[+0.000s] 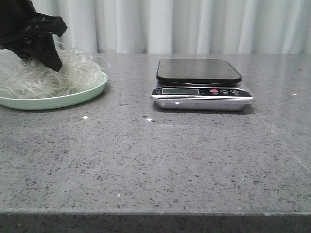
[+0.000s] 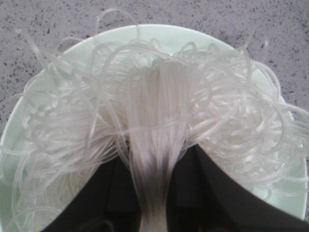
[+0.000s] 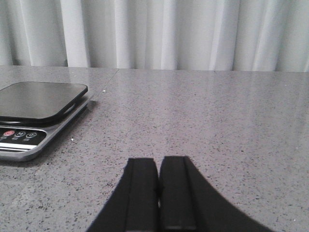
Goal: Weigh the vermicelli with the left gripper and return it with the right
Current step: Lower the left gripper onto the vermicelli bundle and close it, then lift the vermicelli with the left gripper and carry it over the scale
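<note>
The left gripper (image 2: 153,193) is clenched on a straight bundle of the vermicelli (image 2: 154,130), whose strands run lengthwise out from between its fingers, then curl outward into a loose tangle on the pale green plate (image 1: 73,98) at the desk's (image 1: 155,160) left. The right gripper (image 3: 159,193) is closed on nothing, just above the desk beside the scale (image 1: 201,85).

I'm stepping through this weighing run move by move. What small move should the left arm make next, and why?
Probably lift straight up. The left gripper looks shut on a bunch of the vermicelli, whose tangle rests on the pale green plate. The kitchen scale has nothing on its platform, so clearing the plate likely comes first.
</note>
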`<action>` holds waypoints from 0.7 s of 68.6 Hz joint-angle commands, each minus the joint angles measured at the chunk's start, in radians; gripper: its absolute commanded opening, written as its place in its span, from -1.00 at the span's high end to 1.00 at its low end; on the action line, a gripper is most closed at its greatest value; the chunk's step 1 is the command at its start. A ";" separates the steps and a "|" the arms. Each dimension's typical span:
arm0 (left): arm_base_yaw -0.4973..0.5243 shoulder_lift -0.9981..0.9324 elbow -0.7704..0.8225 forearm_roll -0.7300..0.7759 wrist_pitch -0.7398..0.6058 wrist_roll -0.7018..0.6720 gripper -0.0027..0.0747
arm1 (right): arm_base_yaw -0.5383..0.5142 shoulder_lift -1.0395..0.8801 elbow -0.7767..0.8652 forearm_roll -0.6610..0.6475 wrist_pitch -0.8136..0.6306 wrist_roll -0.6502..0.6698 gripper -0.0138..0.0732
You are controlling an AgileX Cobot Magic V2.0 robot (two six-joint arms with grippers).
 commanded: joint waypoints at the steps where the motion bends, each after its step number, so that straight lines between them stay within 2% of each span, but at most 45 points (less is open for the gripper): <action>1: -0.005 -0.041 -0.053 -0.016 0.037 -0.002 0.57 | -0.004 -0.016 -0.009 0.001 -0.082 -0.002 0.33; 30: -0.007 -0.116 -0.342 -0.028 0.166 -0.002 0.57 | -0.004 -0.016 -0.009 0.001 -0.082 -0.002 0.33; 41: -0.052 -0.116 -0.462 -0.028 0.186 -0.002 0.57 | -0.004 -0.016 -0.009 0.001 -0.083 -0.002 0.33; 48: -0.112 -0.114 -0.513 -0.028 0.146 -0.002 0.57 | -0.004 -0.016 -0.009 0.001 -0.083 -0.002 0.33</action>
